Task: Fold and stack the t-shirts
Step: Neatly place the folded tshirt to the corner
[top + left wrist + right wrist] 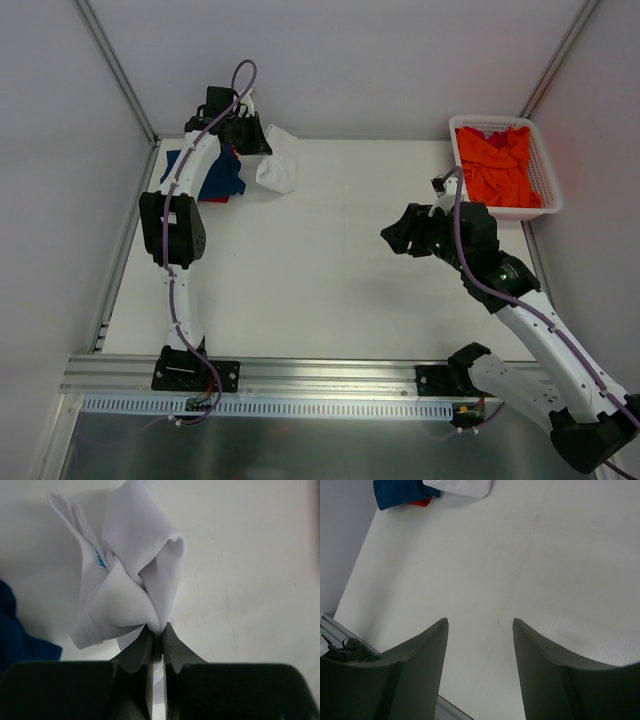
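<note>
White cloth is pinched between the closed jaws of my left claw. It is a bunched fold of the white t-shirt, and the rest of that shirt hangs from the tips over the desk. To the left of that claw, close beside the white one, lies the dark blue t-shirt, crumpled. A sliver of the red t-shirt peeks out from under its edge. My right claw hangs over bare desk with its jaws standing wide apart and nothing between them. It is well apart from the shirts at my left claw. Beyond it and to its right, the orange t-shirt sits rumpled inside the white lattice basket at the desk's far corner.
</note>
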